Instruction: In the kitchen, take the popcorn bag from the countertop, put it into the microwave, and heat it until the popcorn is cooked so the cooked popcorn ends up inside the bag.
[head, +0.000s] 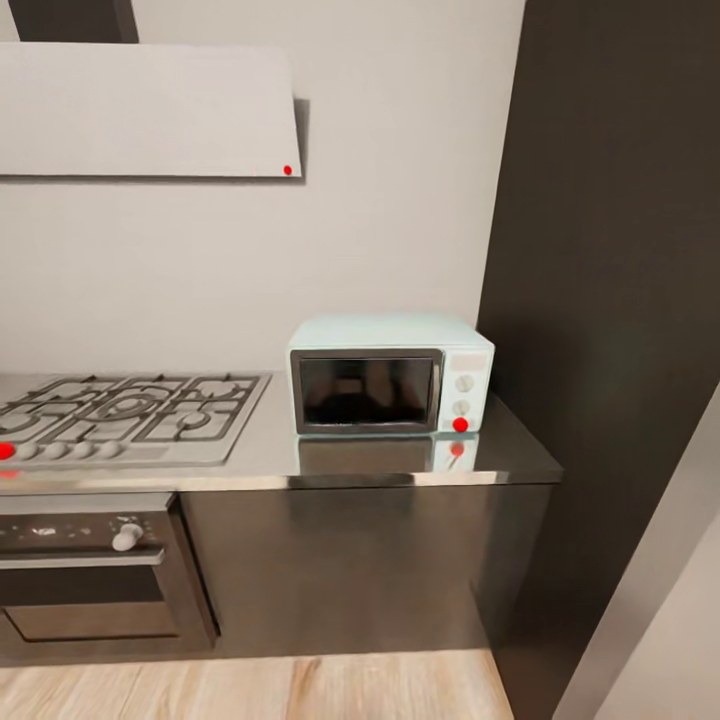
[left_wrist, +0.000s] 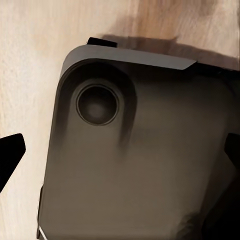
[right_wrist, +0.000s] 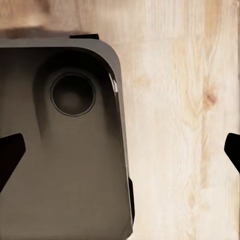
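Microwave (head: 391, 376): door shut, at the right end of the countertop (head: 400, 462), near the tall dark unit (head: 610, 300).
Gas hob (head: 130, 415): left of it, close beside it.
Oven (head: 95, 570): beneath the hob.
Hood (head: 145, 110): on the wall above.
Left gripper (left_wrist: 120, 155), right gripper (right_wrist: 122, 152): fingers spread wide, holding nothing, above the robot's dark base (left_wrist: 135, 165) and wood floor (right_wrist: 180, 120).

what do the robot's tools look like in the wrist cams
Little shows: each tool's fingers appear as plain black, pointed tips at the frame edges, the left and the right, without visible cables or markings. Beneath them is a rounded dark grey body with a circular recess.
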